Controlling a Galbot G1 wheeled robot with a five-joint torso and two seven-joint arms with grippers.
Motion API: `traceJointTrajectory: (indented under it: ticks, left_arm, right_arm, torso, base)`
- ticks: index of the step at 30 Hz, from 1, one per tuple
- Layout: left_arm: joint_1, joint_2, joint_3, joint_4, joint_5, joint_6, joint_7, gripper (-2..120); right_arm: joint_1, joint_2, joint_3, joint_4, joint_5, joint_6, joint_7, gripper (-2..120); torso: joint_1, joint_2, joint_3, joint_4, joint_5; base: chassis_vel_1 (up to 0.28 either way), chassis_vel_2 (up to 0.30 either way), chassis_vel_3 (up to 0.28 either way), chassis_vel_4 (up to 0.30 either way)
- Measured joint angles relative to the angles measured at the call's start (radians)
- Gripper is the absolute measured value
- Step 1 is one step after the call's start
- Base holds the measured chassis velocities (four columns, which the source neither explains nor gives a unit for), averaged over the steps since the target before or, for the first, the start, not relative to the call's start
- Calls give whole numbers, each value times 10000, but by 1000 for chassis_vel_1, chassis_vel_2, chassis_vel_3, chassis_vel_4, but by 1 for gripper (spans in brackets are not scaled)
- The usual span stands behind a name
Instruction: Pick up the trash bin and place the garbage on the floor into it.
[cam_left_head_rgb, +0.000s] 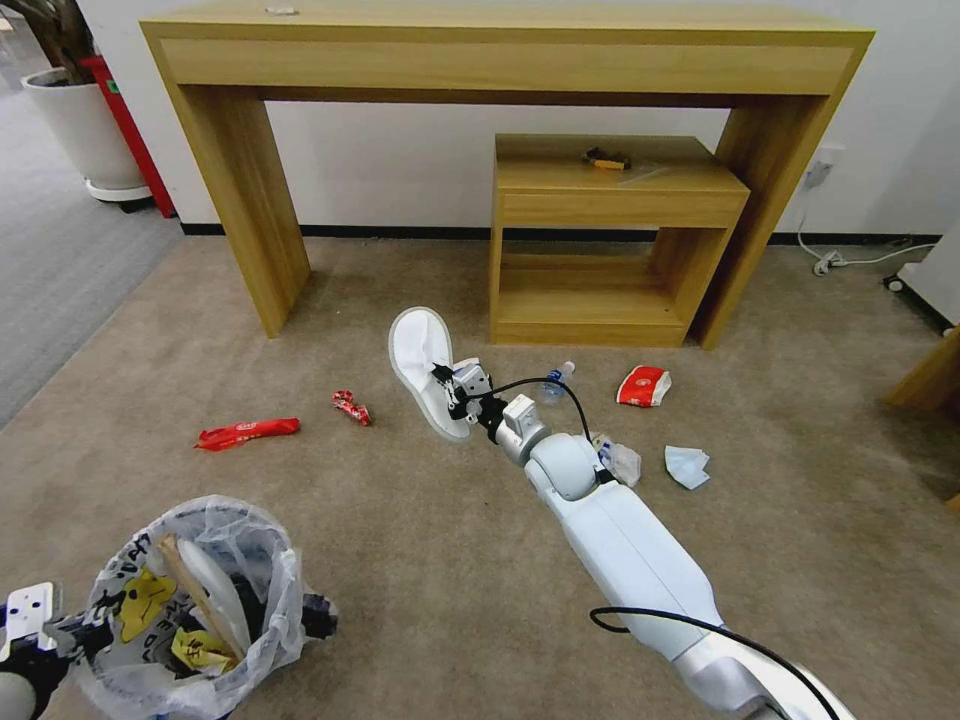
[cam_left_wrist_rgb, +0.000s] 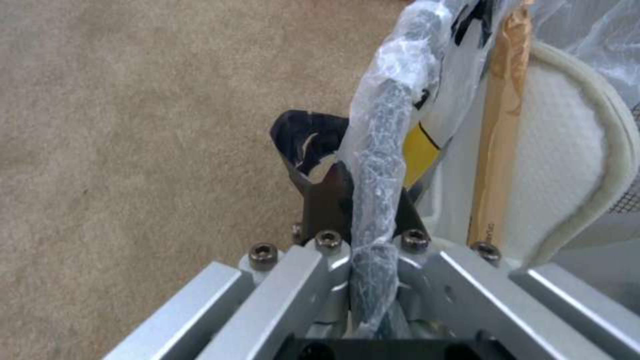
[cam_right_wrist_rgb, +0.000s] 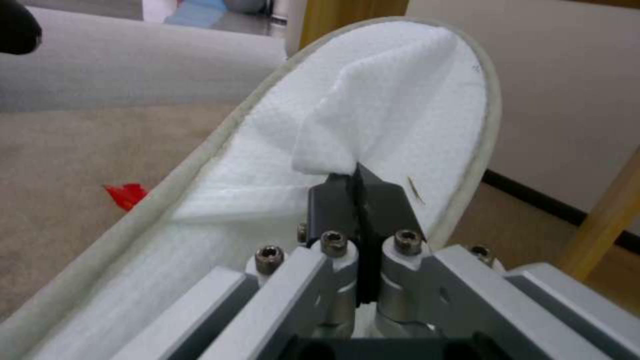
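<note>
The trash bin hangs low on my left, and my left gripper is shut on its bag-covered rim. Inside it are a white slipper and a strip of brown paper packaging. My right gripper is shut on a second white slipper, pinching its upper fabric and holding it off the floor. Garbage lies around: a long red wrapper, a small red wrapper, a clear bottle, a red-white carton, a crumpled wrapper and a pale blue mask.
A large wooden desk stands against the wall, with a small shelf unit under it holding a black-orange tool. A white plant pot and a red box stand far left. A cable runs along the right wall.
</note>
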Motion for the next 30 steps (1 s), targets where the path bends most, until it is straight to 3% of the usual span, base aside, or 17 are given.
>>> traceJointTrajectory:
  ticks: [22,23,25,30]
  left_arm:
    - [8,-4,-12,8,0,0,23,0]
    - [-24,26,52,-12,6,0,-77,0]
    - [-194,261,563,-188,-1,-1,-294,0]
    - [-180,325,662,-208,-1,-3,-362,0]
  right_arm:
    - [8,24,34,-111,-10,-40,21,0]
    - [13,-16,-18,-50,87,-108,-34,0]
    - [3,-175,-721,841,404,-274,-355,0]
    - [-163,-363,-799,1274,489,-295,-443,0]
  torso:
    - [0,0,0,0,0]
    - [0,0,1,7,2]
    - [1,0,1,-7,-1]
    - [0,1,1,2,-3]
  base:
    - [0,0,0,0]
    - [0,0,0,0]
    - [0,0,0,0]
    - [0,0,0,0]
